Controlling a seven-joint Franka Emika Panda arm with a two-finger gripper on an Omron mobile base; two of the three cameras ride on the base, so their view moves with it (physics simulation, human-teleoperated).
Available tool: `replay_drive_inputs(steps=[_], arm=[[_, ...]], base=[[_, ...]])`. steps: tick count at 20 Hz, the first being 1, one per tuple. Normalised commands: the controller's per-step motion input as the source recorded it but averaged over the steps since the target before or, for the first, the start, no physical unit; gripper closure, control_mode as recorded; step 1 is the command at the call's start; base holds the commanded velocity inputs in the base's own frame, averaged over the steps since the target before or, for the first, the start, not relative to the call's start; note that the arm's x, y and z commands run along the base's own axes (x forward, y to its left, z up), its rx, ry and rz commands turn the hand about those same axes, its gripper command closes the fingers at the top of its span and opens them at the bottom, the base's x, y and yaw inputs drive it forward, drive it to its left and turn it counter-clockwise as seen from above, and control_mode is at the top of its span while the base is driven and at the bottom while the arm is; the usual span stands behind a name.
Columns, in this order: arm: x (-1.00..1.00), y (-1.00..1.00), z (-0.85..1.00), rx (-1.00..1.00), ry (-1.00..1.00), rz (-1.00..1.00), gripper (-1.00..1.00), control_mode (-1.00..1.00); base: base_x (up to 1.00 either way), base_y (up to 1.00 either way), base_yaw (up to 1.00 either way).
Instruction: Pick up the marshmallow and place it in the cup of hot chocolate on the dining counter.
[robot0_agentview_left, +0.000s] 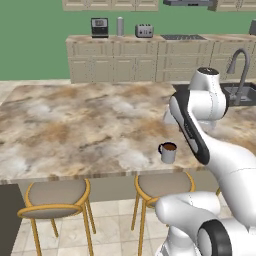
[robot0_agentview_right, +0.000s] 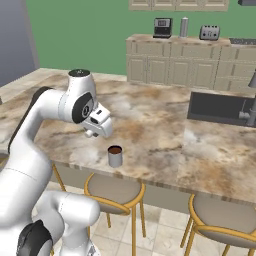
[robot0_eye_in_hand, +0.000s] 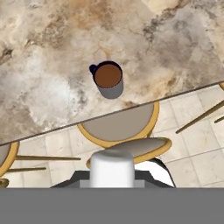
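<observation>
Small white stubby cylinder of marshmallow clamped between the two dark finger tips of the gripper, jaws narrow around it, seen at the bottom of the hand view. Small light-grey mug of dark brown hot chocolate upright on the beige-brown marbled stone dining counter, near its front edge, side handle toward the counter's interior. Gripper raised above the counter, apart from the mug; from the right base view, probably a little to the mug's left, though depth is hard to judge. Round grey-cushioned stool with yellow frame below the counter edge under the mug.
</observation>
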Motion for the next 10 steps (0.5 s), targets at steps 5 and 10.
replay_drive_inputs(steps=[5,10], arm=[[0.07,-0.09,-0.25,0.0,0.0,-0.01,1.0,-1.0],[0.07,-0.07,-0.2,0.0,0.0,-0.01,1.0,-1.0]], base=[[0.0,0.0,0.0],[0.0,0.0,0.0]])
